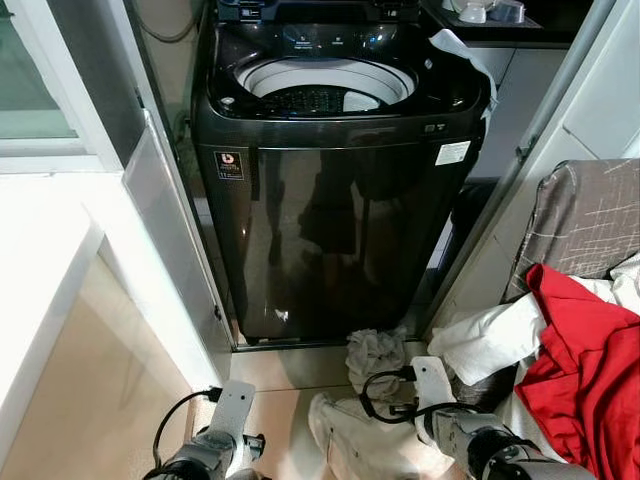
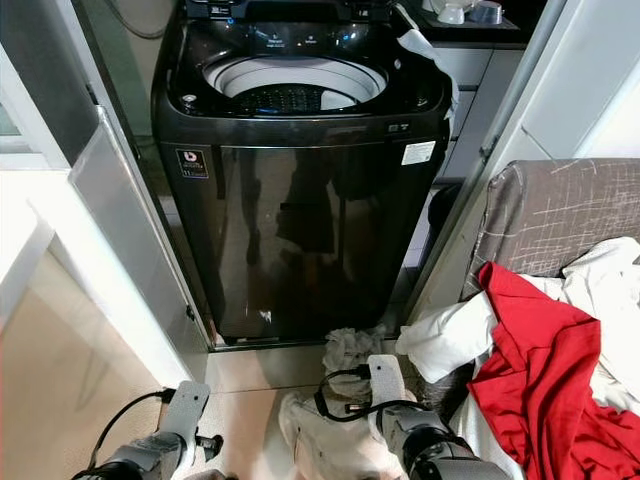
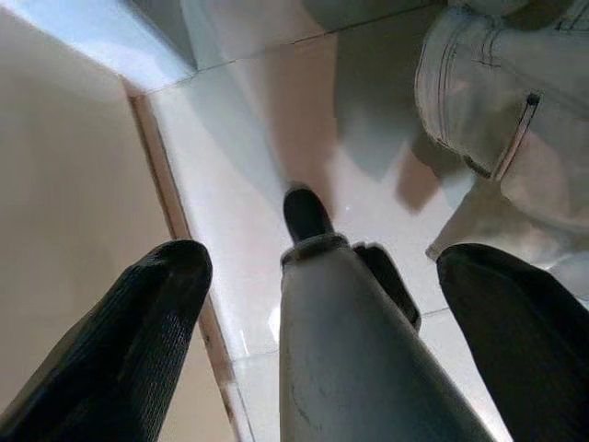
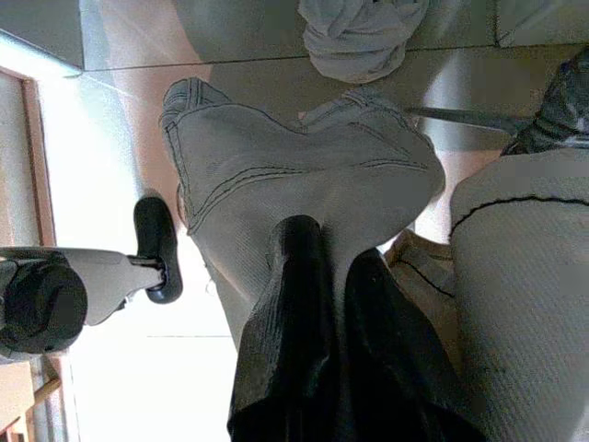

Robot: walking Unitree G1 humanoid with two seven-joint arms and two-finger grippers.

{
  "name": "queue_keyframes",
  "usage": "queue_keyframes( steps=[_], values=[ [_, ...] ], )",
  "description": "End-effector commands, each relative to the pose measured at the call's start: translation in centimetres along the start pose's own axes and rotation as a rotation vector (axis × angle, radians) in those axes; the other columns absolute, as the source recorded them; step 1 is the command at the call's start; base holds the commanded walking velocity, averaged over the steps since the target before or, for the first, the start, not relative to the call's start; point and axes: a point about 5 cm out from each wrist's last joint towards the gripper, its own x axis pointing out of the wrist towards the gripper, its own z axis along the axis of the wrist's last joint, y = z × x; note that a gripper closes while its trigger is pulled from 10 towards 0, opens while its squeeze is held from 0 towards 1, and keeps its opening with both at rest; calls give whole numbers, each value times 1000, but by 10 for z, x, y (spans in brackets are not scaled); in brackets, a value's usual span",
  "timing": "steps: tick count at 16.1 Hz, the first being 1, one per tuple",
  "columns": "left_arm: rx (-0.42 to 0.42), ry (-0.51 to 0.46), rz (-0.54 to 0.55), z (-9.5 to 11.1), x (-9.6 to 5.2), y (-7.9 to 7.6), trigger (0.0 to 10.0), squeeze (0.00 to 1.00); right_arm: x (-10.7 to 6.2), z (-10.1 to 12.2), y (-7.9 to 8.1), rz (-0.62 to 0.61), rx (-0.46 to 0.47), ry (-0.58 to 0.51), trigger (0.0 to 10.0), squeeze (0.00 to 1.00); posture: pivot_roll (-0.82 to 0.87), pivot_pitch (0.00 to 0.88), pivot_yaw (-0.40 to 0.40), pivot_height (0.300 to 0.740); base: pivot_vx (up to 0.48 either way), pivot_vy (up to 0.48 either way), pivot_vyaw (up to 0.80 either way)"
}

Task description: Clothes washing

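Washing machine: a dark top-loading washing machine (image 1: 340, 190) stands in a narrow alcove, lid up, its pale drum (image 1: 325, 85) open to view. A white cloth (image 1: 462, 55) hangs over its top right corner.

Jeans: pale light-wash jeans (image 4: 294, 184) lie crumpled on the tiled floor (image 1: 285, 370) in front of the machine. In the head views they sit low in frame, between the two arms. Their long axis runs roughly from the robot toward the machine, though the folds make the exact line hard to read.

Small bundle: a grey-white crumpled cloth (image 1: 375, 350) rests on the floor at the foot of the machine, just beyond the jeans.

Right gripper: the right gripper (image 4: 331, 304) hangs above the jeans, its two black fingers close together with a narrow gap; whether the tips touch the denim cannot be told. The right wrist view shows the seams and a pocket edge, which the head views do not resolve.

Left gripper: the left gripper (image 3: 322, 313) is spread wide above bare floor, holding nothing. Its wrist view shows the robot's own leg and dark foot (image 3: 306, 214) between the fingers, and part of the jeans off to one side.

Laundry pile: on the robot's right, a red garment (image 1: 585, 360) and white clothes (image 1: 490, 340) lie heaped on a grey patterned sofa (image 1: 590, 215).
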Motion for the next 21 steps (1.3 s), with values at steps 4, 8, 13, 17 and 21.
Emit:
queue_keyframes(
  steps=[4, 8, 13, 17, 21],
  values=[
    [0, -395, -11, 96, -16, 15, 10000, 0, -16, 69, -11, 52, -97, -253, 10000, 0, -50, 0, -44, 740, 0, 0, 0],
    [69, -730, 8, 149, -53, 11, 10000, 0, -35, 100, 2, 140, -142, -442, 10000, 0, -42, 0, -35, 740, 0, 0, 0],
    [131, -1047, 151, 188, -123, 28, 10000, 0, -88, 138, 0, 81, -218, -833, 10000, 0, -33, 0, -35, 740, 0, 0, 0],
    [104, -1089, 72, 166, -157, 22, 10000, 0, -126, 117, -9, 68, -219, -959, 10000, 0, -22, 0, -40, 740, 0, 0, 0],
    [202, -1158, -245, 159, -205, 0, 10000, 0, -169, 116, -6, 62, -235, -1112, 10000, 0, -20, 0, -43, 740, 0, 0, 0]
  ],
)
